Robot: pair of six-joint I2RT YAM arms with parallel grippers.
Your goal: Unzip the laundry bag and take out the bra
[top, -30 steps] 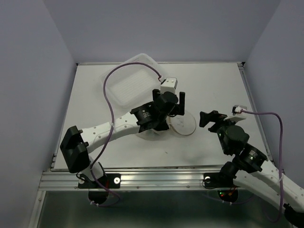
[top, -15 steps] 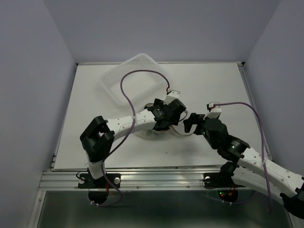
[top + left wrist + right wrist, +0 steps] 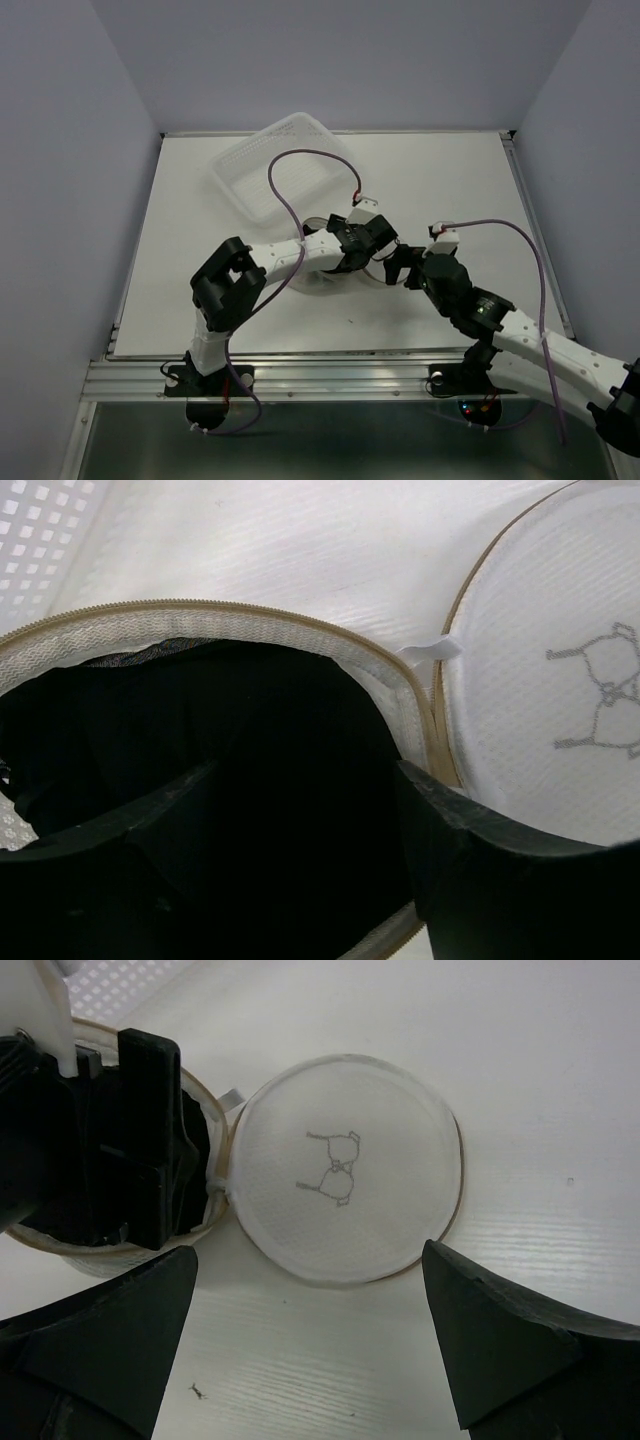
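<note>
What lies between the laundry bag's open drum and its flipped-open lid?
Only a sewn hinge joins drum and lid, with a small white fabric tab beside it, clearest in the left wrist view.

The top external view looks down from high above and behind the near edge, facing the far edge. It takes in the whole surface (image 3: pixel 450 180) out to its far corners. The left wrist view sits very close, peering into the open mouth of the laundry bag (image 3: pixel 250 620) near the surface's middle. The right wrist view hangs farther back, looking down on that same middle area. Both wrist views share the bag's flat face (image 3: pixel 340 1175) with its stitched outline.
</note>
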